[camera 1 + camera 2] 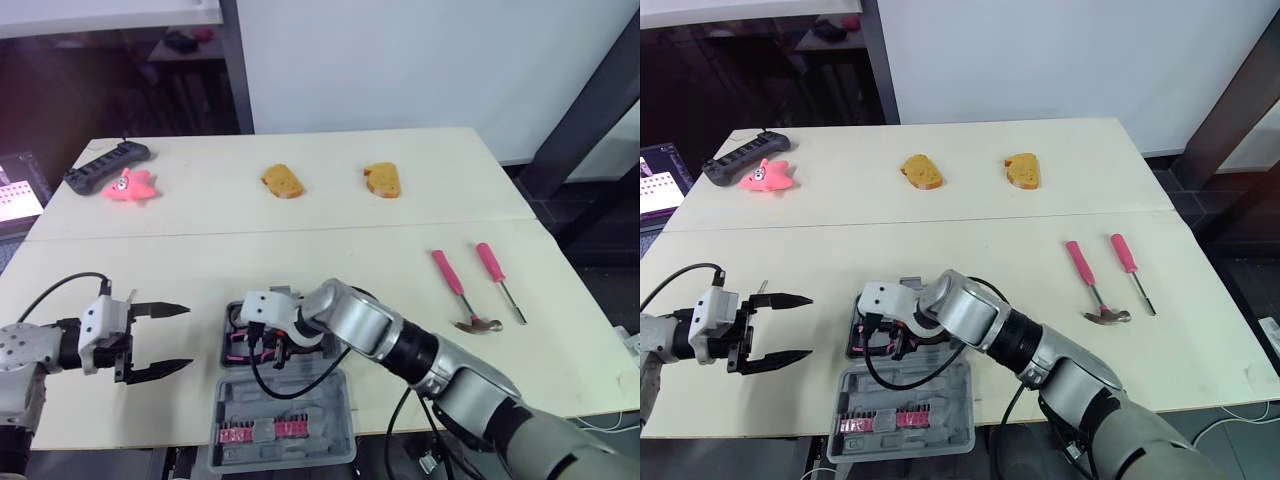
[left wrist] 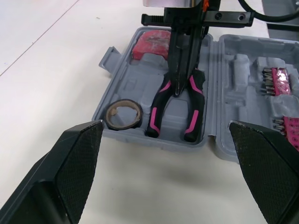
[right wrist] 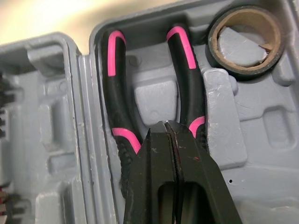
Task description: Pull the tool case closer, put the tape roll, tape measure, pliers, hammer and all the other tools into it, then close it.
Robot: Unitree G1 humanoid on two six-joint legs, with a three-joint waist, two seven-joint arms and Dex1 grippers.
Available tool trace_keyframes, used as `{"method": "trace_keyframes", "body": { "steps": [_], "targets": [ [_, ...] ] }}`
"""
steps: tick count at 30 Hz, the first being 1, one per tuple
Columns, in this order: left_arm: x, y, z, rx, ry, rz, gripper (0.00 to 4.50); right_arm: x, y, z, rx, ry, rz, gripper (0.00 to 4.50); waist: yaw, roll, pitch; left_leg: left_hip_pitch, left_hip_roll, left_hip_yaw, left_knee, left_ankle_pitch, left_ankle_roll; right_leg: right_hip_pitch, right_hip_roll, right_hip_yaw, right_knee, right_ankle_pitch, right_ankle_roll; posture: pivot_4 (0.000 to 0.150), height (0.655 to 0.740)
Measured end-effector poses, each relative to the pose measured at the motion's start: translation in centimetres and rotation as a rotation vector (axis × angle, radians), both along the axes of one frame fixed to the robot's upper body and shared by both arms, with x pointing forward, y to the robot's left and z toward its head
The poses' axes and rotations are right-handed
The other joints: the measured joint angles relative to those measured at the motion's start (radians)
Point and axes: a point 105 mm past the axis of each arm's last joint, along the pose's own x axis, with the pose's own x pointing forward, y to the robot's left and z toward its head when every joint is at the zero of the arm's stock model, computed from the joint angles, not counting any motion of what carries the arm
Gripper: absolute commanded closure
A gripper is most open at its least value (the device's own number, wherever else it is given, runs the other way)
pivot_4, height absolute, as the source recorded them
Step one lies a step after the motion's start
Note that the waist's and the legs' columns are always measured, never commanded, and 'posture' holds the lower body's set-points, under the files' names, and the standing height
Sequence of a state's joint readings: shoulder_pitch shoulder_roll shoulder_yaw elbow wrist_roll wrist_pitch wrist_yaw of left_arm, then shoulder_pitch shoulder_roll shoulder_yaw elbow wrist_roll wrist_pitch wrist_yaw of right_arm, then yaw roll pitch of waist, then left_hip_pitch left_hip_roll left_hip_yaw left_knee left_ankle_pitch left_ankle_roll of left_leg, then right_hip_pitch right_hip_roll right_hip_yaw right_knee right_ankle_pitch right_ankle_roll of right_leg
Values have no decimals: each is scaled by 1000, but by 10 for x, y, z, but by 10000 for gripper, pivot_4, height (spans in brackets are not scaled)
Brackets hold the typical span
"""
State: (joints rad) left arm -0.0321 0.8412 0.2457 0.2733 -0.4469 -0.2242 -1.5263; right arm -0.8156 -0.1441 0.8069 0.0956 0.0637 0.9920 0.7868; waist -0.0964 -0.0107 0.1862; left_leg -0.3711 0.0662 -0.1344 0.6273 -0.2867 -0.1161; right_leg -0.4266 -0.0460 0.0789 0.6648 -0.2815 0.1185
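At the near edge of the table, between our two arms, we have the tool case lying open, its lid toward us. Our right gripper is down inside it with its fingers pressed together, the tips sitting between the two handles of the pliers and gripping nothing that we can see. Our left gripper hovers just left of the case, spread wide and empty. We count one pair of pliers and one tape roll already seated, plus one red block that may be the tape measure. Outside the case are one hammer and one screwdriver, side by side and well off to its right. Their long axes run away from us, pink handles far and the hammer's head near. We judge the right arm the nearer one, so it would have to lift clear and swing right.
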Motion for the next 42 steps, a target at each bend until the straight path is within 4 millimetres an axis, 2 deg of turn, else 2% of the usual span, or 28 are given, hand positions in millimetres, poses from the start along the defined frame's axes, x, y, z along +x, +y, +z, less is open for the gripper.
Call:
{"method": "trace_keyframes", "body": {
  "steps": [4, 8, 10, 22, 42],
  "targets": [
    [1, 0, 1, 0, -4, 2, 0, -5, 7, 6, 129, -25, 51, 44762, -2, 0, 1, -2, 0, 0, 0, 0, 0, -2, 0, 0, 0, 0, 0, 1500, 7400],
    [1, 0, 1, -1, -6, 3, 0, -9, 18, 38, 321, -84, 130, 44762, -1, 0, 1, -2, 0, 0, 0, 0, 0, -2, 0, 0, 0, 0, 0, 1500, 7400],
    [1, 0, 1, -1, -6, 3, 0, -12, 17, 42, 341, -91, 160, 44762, 0, 0, 1, -2, 0, 0, 0, 0, 0, -2, 0, 0, 0, 0, 0, 1500, 7400],
    [5, -1, 4, -6, -10, 11, 0, -23, 12, 5, 264, 30, 160, 44762, 0, 0, 1, -2, 0, 0, 0, 0, 0, -2, 0, 0, 0, 0, 0, 1500, 7400],
    [4, -2, 3, -6, -7, 15, 0, -16, 3, -12, 146, 97, 54, 44762, 5, 1, 1, -1, 0, 0, 0, 0, 0, 0, 0, 0, 0, 0, 0, 1500, 7400]
  ]
}}
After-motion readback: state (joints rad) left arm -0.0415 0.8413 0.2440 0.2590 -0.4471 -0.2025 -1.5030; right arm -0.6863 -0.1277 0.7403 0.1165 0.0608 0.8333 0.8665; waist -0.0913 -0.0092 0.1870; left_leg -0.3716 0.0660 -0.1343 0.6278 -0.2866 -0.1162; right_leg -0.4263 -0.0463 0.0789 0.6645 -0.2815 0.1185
